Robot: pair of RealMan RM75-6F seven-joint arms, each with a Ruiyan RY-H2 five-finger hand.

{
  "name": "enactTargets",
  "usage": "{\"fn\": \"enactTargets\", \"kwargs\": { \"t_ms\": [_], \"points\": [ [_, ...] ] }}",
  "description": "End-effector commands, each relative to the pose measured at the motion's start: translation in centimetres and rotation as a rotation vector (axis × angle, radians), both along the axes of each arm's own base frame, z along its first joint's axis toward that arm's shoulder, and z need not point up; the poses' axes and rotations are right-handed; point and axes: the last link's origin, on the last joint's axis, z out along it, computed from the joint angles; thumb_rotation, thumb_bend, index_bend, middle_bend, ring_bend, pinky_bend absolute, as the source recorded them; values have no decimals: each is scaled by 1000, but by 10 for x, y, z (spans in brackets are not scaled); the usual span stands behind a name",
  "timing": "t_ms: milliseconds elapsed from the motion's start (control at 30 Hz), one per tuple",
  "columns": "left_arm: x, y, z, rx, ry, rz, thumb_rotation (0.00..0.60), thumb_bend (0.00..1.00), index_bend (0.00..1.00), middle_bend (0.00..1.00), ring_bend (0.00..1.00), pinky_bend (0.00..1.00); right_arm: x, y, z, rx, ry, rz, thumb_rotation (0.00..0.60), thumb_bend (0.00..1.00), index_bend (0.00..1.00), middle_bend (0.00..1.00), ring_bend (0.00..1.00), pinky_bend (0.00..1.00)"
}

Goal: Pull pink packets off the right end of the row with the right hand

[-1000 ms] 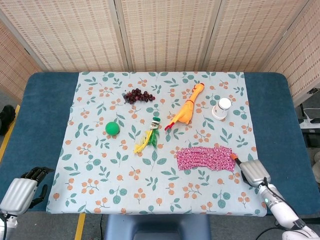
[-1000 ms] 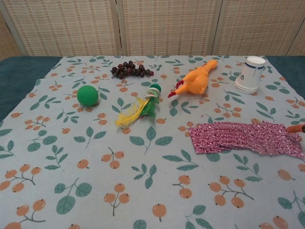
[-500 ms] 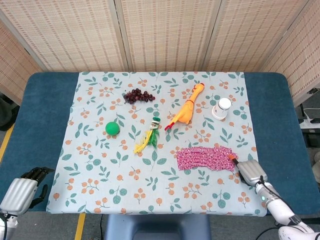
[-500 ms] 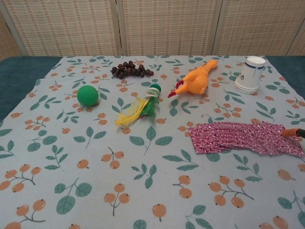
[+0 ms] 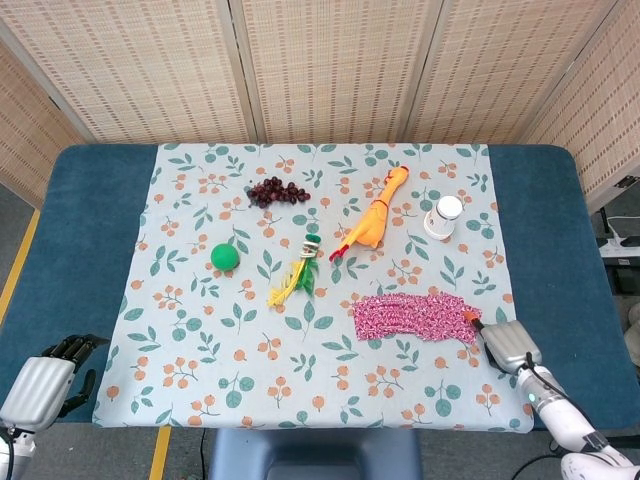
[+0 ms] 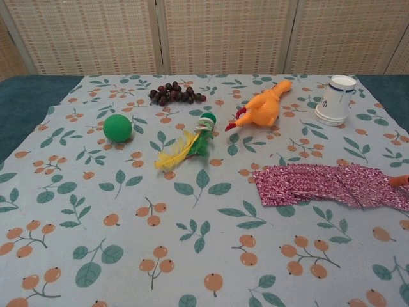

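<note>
At the lower right of the head view I keep my right hand (image 5: pixel 510 343) with an orange fingertip on the right end of the packets (image 5: pixel 415 317), already dragging, though I cannot tell whether it grips or only presses.

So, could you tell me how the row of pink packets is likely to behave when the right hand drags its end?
The pink packets lie flat and overlapping, so they are probably thin, light and floppy. Their patterned wrap looks glossy, so the right hand might slip. Dragging one may shift its neighbours.
</note>
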Motion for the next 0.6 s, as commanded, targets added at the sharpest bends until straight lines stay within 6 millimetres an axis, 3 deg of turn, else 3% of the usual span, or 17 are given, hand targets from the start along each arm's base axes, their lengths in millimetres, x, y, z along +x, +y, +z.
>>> {"fn": "enactTargets", "kwargs": {
  "t_ms": [33, 600],
  "points": [
    [0, 0, 0, -1, 1, 0, 600, 594, 243, 262, 237, 436, -2, 2, 3, 2, 12, -3, 600, 901, 213, 753, 861, 823],
    [1, -1, 1, 4, -3, -4, 600, 594, 243, 262, 244, 436, -9, 21, 18, 37, 69, -39, 600, 901, 304, 753, 861, 823]
  ]
}}
